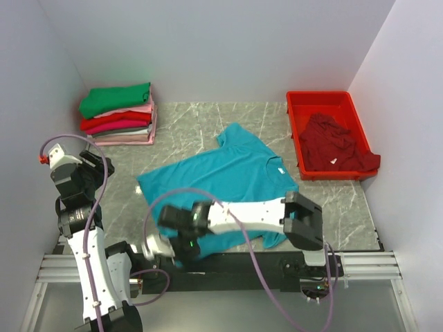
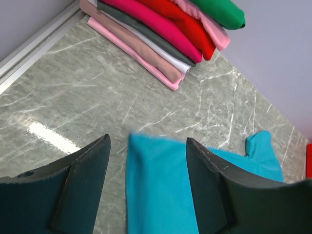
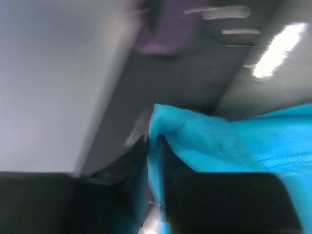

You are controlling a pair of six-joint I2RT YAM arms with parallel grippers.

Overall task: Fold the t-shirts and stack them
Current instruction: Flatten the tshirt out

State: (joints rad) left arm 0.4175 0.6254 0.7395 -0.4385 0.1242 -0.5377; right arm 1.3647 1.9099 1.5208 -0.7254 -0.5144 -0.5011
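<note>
At near-left of the counter (image 1: 332,200), right pincer (image 3: 155,146) pinches the teal shirt (image 1: 235,173) by its edge. Left pincer (image 2: 147,146), spread, hangs beyond its left end; long axis runs left-right.

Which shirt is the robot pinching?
The teal shirt, spread out on the table. The right gripper is shut on its edge; the others are folded in the stack or crumpled in the tray.
</note>
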